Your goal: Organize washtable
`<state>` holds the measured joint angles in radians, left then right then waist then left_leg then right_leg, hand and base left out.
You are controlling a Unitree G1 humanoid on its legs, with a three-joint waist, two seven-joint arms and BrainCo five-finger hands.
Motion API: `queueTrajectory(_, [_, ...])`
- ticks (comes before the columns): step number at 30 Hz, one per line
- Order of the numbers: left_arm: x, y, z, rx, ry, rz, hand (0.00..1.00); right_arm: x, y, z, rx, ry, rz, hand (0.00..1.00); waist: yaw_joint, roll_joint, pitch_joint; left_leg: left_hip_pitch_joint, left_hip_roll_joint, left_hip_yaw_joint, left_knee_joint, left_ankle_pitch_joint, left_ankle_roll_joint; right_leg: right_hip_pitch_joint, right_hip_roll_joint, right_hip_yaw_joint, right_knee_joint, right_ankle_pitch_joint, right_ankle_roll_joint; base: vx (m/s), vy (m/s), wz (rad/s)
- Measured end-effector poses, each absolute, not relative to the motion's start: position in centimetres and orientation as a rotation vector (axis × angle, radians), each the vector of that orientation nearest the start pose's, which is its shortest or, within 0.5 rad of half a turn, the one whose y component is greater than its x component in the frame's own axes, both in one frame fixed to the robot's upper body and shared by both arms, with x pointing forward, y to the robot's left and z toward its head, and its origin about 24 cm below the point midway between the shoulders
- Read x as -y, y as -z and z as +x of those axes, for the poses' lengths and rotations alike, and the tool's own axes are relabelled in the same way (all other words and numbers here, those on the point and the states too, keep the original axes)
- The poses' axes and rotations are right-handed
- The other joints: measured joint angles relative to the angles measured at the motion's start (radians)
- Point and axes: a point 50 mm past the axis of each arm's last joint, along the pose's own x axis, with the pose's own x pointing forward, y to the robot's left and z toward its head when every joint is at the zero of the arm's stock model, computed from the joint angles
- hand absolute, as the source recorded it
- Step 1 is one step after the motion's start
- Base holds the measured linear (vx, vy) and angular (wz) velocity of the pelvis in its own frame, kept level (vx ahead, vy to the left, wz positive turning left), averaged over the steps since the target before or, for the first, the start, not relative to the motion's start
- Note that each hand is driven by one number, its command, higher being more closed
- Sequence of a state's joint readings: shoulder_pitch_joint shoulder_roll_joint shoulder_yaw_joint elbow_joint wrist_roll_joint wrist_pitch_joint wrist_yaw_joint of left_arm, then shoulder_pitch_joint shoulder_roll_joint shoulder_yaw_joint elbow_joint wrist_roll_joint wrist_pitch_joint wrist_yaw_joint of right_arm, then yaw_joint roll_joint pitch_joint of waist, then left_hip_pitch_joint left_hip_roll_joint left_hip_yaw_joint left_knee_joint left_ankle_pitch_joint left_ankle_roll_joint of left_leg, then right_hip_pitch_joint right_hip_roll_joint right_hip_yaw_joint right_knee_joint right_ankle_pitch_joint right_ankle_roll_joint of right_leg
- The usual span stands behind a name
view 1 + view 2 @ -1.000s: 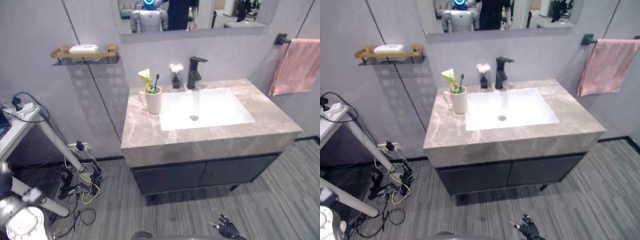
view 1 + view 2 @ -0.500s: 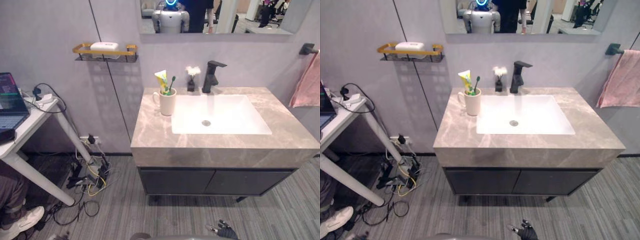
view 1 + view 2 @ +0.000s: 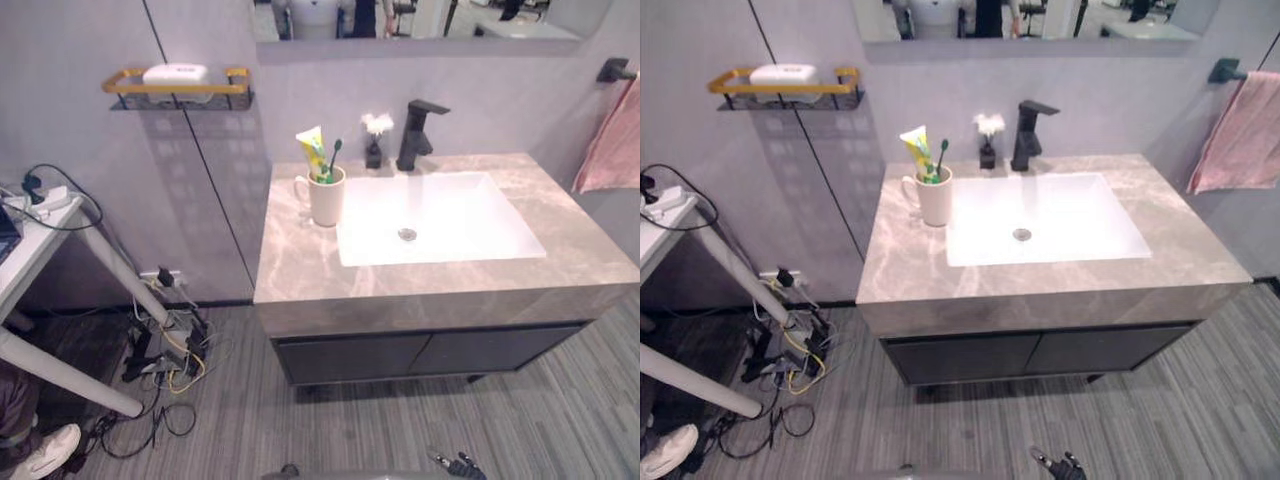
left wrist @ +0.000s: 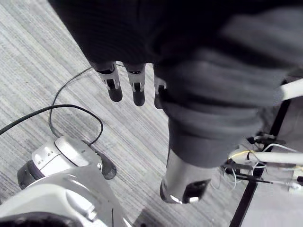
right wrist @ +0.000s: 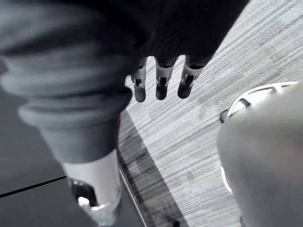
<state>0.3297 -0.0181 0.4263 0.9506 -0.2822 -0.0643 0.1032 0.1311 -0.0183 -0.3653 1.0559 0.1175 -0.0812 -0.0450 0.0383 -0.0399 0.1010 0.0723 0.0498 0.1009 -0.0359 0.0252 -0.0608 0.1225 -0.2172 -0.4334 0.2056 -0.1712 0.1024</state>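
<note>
On tabletop (image 3: 295, 265), back-left: cup (image 3: 327, 200) w/ toothpaste (image 3: 314, 152) & toothbrush (image 3: 332, 160), just beside white sink (image 3: 450, 225). Black faucet (image 3: 413, 140) stands behind sink. Left hand (image 4: 113, 85) & right hand (image 5: 161, 82) hang over floor (image 4: 47, 56), fingers (image 5: 139, 87) straight, holding nothing.

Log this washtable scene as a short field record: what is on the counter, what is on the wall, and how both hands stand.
Counter: cup with toothpaste tube and toothbrush, by the basin's left rear corner
Basin: white sink, nothing in it, set in the marble top
Behind basin: black faucet, small dark bottle to its left
Wall: gold shelf holding a white block, likely soap; pink towel to the right
Left hand: fingers relaxed, holding nothing
Right hand: fingers relaxed, holding nothing
</note>
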Motion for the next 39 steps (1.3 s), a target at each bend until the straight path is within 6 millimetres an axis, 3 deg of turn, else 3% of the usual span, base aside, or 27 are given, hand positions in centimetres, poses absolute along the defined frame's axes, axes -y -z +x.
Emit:
queueTrajectory(3, [-21.8,16.3,1.2,-1.119,-0.735,-0.325,0.00,20.2,16.3,8.0,-1.055,0.488,0.246,0.00,0.003,0.005,0.014,-0.063,0.026,0.083,0.086,-0.055,0.010,-0.089,0.012,0.107,0.027,0.045,-0.018,-0.05,0.087,-0.76])
queueTrajectory(6, [-22.4,16.0,3.3,-1.080,-0.667,-0.278,0.00,19.7,16.3,8.2,-1.043,0.491,0.263,0.00,-0.003,-0.010,0.030,-0.132,0.048,0.132,0.210,-0.123,0.039,-0.153,0.010,0.138,0.057,0.090,-0.029,-0.08,0.087,-0.61])
queueTrajectory(7, [-22.3,16.0,3.9,-1.068,-0.652,-0.277,0.00,19.7,16.3,8.0,-1.048,0.486,0.256,0.00,0.005,0.008,0.024,-0.146,0.062,0.156,0.216,-0.134,0.054,-0.151,0.034,0.145,0.008,0.131,-0.014,-0.08,0.127,-0.87])
queueTrajectory(8, [-21.9,15.9,4.3,-1.055,-0.627,-0.270,0.00,20.1,16.1,8.5,-1.034,0.472,0.242,0.00,0.000,0.011,0.021,-0.164,0.075,0.206,0.229,-0.136,0.065,-0.213,-0.011,0.099,0.259,0.052,-0.059,-0.04,0.061,-0.72])
queueTrajectory(10, [-22.2,15.8,4.5,-1.054,-0.609,-0.243,0.00,20.0,16.3,8.1,-1.046,0.465,0.238,0.00,-0.003,0.004,0.017,-0.164,0.065,0.223,0.259,-0.145,0.080,-0.206,-0.067,0.074,0.544,0.026,-0.063,0.01,0.027,-0.38])
queueTrajectory(11, [-22.1,15.8,4.6,-1.051,-0.604,-0.242,0.00,20.0,16.3,8.0,-1.051,0.461,0.233,0.00,-0.003,0.004,0.015,-0.162,0.065,0.235,0.274,-0.146,0.082,-0.185,-0.069,0.071,0.584,0.033,-0.069,0.05,-0.031,-0.49])
queueTrajectory(12, [-22.1,15.8,4.5,-1.045,-0.603,-0.244,0.00,19.5,16.4,8.1,-1.059,0.435,0.227,0.00,0.014,-0.008,0.000,-0.175,0.062,0.271,0.301,-0.146,0.083,-0.125,-0.062,0.060,0.517,0.111,-0.073,0.02,-0.062,-0.73])
queueTrajectory(13, [-22.0,15.8,4.6,-1.044,-0.602,-0.248,0.00,19.3,16.4,8.2,-1.062,0.415,0.216,0.00,0.028,-0.012,-0.014,-0.192,0.075,0.303,0.328,-0.147,0.083,-0.092,-0.037,0.051,0.412,0.073,-0.038,-0.04,-0.098,-0.88])
queueTrajectory(15, [-21.3,15.9,4.3,-1.049,-0.592,-0.271,0.00,19.7,16.3,8.3,-1.067,0.388,0.169,0.00,0.041,0.022,-0.038,-0.263,0.124,0.378,0.415,-0.142,0.087,-0.063,0.015,0.051,0.227,0.075,-0.036,-0.16,-0.067,-0.99])
queueTrajectory(16, [-20.7,16.1,3.8,-1.067,-0.581,-0.280,0.00,20.4,16.2,8.1,-1.075,0.388,0.140,0.00,0.050,0.044,-0.074,-0.260,0.132,0.420,0.363,-0.140,0.092,-0.036,0.028,0.049,0.113,0.050,-0.003,-0.12,-0.052,-1.00])
queueTrajectory(17, [-20.7,16.1,3.8,-1.067,-0.575,-0.275,0.00,20.8,16.1,8.5,-1.069,0.376,0.117,0.00,0.050,0.042,-0.076,-0.266,0.128,0.441,0.352,-0.145,0.095,-0.039,0.027,0.047,0.083,0.024,0.013,-0.10,-0.095,-0.94])
queueTrajectory(18, [-21.2,15.9,4.6,-1.054,-0.556,-0.250,0.00,20.1,16.1,9.6,-1.064,0.317,0.090,0.00,0.057,0.021,-0.062,-0.298,0.129,0.483,0.377,-0.146,0.096,-0.036,0.026,0.039,-0.018,-0.008,0.025,-0.15,-0.141,-0.79])
queueTrajectory(20, [-21.2,16.0,5.0,-1.054,-0.541,-0.240,0.00,19.3,16.0,10.5,-1.052,0.260,0.061,0.00,0.059,0.019,-0.053,-0.318,0.149,0.506,0.403,-0.146,0.095,-0.016,0.050,0.032,-0.121,-0.008,0.028,-0.19,-0.167,-0.54])
queueTrajectory(21, [-20.9,16.0,5.1,-1.065,-0.522,-0.227,0.00,18.9,15.9,10.8,-1.046,0.233,0.050,0.00,0.053,0.038,-0.045,-0.316,0.170,0.498,0.414,-0.143,0.091,0.017,0.075,0.023,-0.171,0.008,0.027,-0.20,-0.128,-0.07])
queueTrajectory(24, [-20.6,16.0,5.5,-1.064,-0.479,-0.194,0.00,19.2,16.1,9.8,-1.066,0.238,0.039,0.00,0.056,0.056,-0.037,-0.293,0.192,0.446,0.417,-0.113,0.054,0.050,0.114,0.023,-0.183,0.020,0.011,-0.20,-0.099,0.05])
queueTrajectory(27, [-20.7,15.9,6.4,-1.045,-0.464,-0.176,0.00,20.5,16.0,9.7,-1.064,0.266,0.010,0.00,0.043,0.063,-0.011,-0.318,0.151,0.158,0.419,-0.047,-0.024,0.008,0.111,0.041,-0.110,0.012,-0.009,-0.16,-0.059,-0.10])
queueTrajectory(28, [-20.6,15.9,6.4,-1.045,-0.465,-0.176,0.00,20.8,16.0,9.5,-1.070,0.273,0.005,0.00,0.042,0.065,-0.009,-0.318,0.141,0.100,0.421,-0.047,-0.025,-0.003,0.109,0.054,-0.097,0.011,-0.011,-0.13,0.009,-0.52])
queueTrajectory(31, [-20.5,15.9,6.1,-1.052,-0.477,-0.184,0.00,22.2,16.0,8.4,-1.088,0.359,0.026,0.00,0.034,0.073,-0.002,-0.293,0.118,-0.108,0.506,-0.130,-0.091,-0.061,0.106,0.175,-0.036,0.010,-0.017,-0.17,0.164,-1.20])
queueTrajectory(34, [-20.2,16.1,5.5,-1.062,-0.498,-0.206,0.00,22.7,16.2,7.1,-1.099,0.440,0.091,0.00,0.029,0.085,0.001,-0.221,0.078,-0.348,0.575,-0.289,-0.129,-0.138,0.140,0.377,0.014,0.021,-0.014,-0.14,0.282,-1.87])
queueTrajectory(35, [-19.9,16.2,5.6,-1.064,-0.499,-0.217,0.00,22.9,16.2,6.7,-1.100,0.466,0.113,0.00,0.030,0.089,0.001,-0.192,0.074,-0.389,0.554,-0.340,-0.126,-0.167,0.151,0.433,0.021,0.030,-0.011,-0.17,0.367,-1.76])
queueTrajectory(36, [-19.8,16.3,5.6,-1.070,-0.497,-0.221,0.00,23.0,16.3,6.2,-1.103,0.509,0.153,0.00,0.028,0.100,0.001,-0.164,0.066,-0.394,0.520,-0.414,-0.077,-0.202,0.164,0.493,0.021,0.048,0.001,-0.20,0.444,-2.08])
queueTrajectory(38, [-21.2,16.1,6.0,-1.043,-0.541,-0.220,0.00,21.8,16.8,4.1,-1.142,0.583,0.253,0.00,0.022,0.045,0.001,-0.196,0.032,-0.248,0.540,-0.430,-0.035,-0.267,0.133,0.628,-0.040,0.109,-0.040,-0.19,0.467,-1.93])
queueTrajectory(39, [-21.4,16.0,6.1,-1.037,-0.543,-0.217,0.00,21.5,16.9,3.6,-1.156,0.585,0.261,0.00,0.016,0.037,-0.003,-0.203,0.030,-0.220,0.545,-0.432,-0.027,-0.280,0.128,0.646,-0.058,0.126,-0.046,-0.12,0.414,-1.44])
